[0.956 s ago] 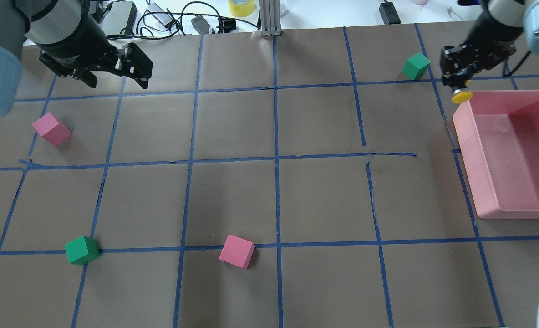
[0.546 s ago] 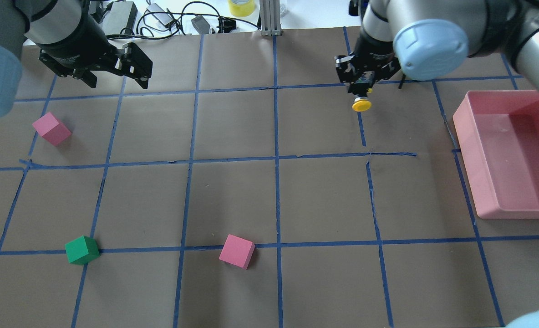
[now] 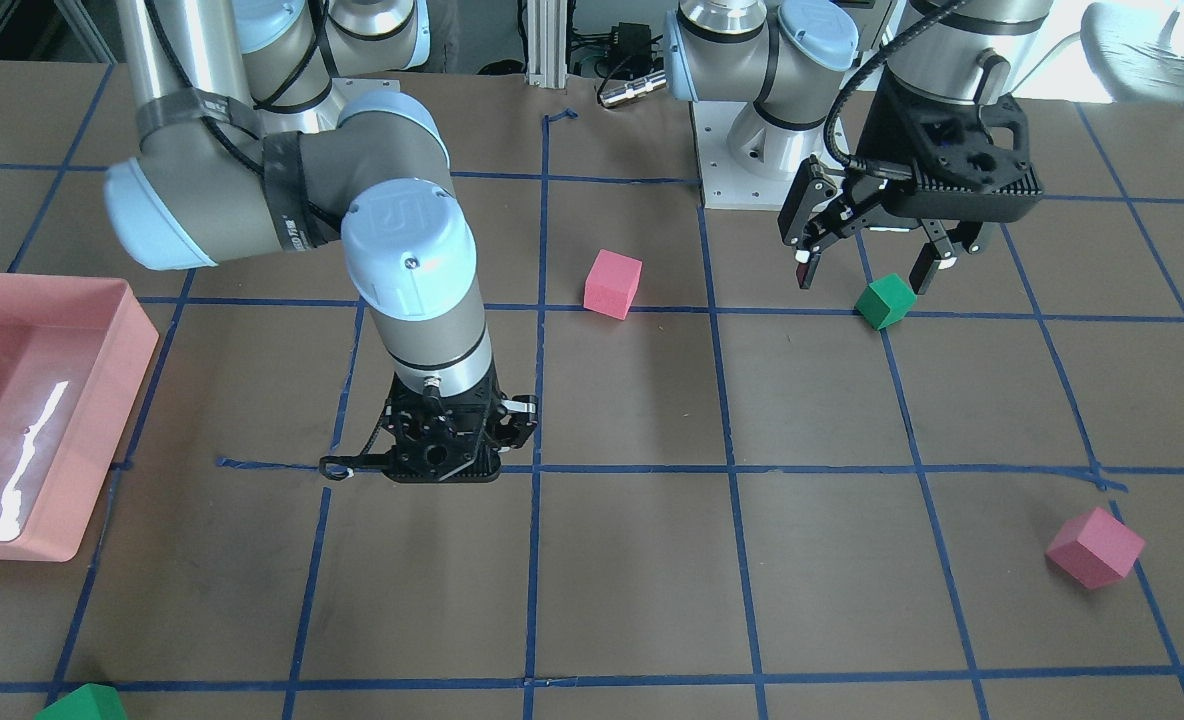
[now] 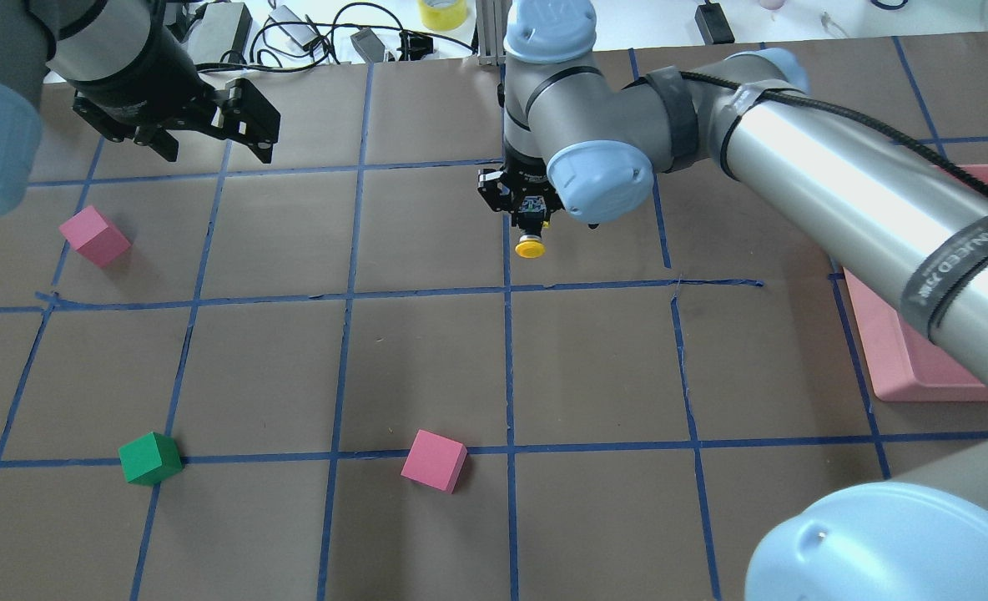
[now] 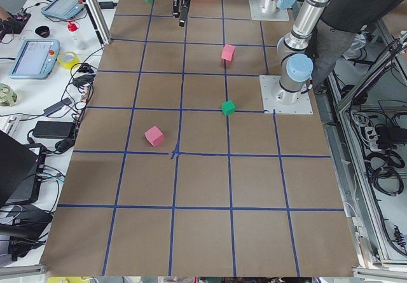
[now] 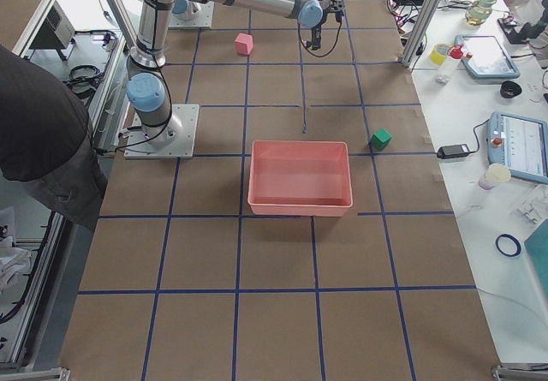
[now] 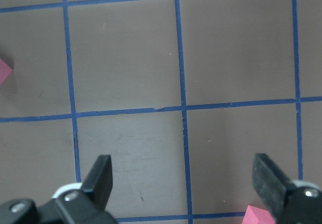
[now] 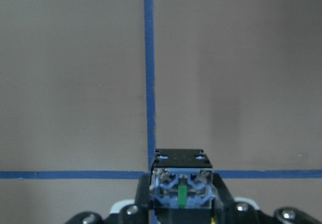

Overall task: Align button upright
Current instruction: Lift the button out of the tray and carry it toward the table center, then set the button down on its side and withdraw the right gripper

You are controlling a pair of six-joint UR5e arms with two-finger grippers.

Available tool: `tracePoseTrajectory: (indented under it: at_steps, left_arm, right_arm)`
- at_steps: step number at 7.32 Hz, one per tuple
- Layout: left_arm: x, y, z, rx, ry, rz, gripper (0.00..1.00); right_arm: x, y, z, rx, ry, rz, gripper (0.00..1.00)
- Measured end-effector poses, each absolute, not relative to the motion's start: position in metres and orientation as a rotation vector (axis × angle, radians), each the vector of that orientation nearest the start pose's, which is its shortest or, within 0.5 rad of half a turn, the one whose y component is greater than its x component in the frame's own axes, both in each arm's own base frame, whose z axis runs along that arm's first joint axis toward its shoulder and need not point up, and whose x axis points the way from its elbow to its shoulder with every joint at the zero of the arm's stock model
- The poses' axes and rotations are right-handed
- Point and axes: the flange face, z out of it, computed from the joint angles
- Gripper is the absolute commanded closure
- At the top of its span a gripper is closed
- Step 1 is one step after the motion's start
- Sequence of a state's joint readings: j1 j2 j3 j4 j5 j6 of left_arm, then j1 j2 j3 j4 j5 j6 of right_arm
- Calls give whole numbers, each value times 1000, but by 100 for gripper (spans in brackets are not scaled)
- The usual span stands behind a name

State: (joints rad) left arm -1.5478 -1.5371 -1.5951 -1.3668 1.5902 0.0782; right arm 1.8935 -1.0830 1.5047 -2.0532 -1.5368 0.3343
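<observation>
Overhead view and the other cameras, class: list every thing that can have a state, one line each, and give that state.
right gripper: shut on the button
button: gripped, with its yellow cap sticking out beyond the gripper
left gripper: open, holding nothing
pink bin: upright, open side up

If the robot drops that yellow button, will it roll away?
Maybe a little: the button has a round cap, so on its side it could roll. Its boxy body would probably stop it. It looks hard and light in the right pincer.
</observation>
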Motion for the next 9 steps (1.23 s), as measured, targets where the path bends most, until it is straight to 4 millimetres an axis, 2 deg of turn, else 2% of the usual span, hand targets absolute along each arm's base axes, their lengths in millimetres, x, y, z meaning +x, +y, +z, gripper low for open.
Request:
tracePoseTrajectory:
  at_steps: [3, 5, 7, 8, 9]
  left_arm:
    - [-120, -499, 515, 85, 3097, -330, 0]
    - [-120, -499, 515, 85, 3096, -330, 0]
    - [-120, -499, 515, 84, 3094, -329, 0]
    - [-120, -499, 515, 84, 3094, -329, 0]
    - [-120, -499, 515, 85, 3094, -329, 0]
  right_arm:
    - [381, -573, 237, -47, 3084, -67, 100]
    - [386, -567, 211, -61, 3080, -62, 100]
    - [385, -562, 195, -74, 3076, -51, 98]
    - [385, -561, 192, -79, 3075, -49, 74]
    - [385, -560, 191, -82, 3074, -49, 56]
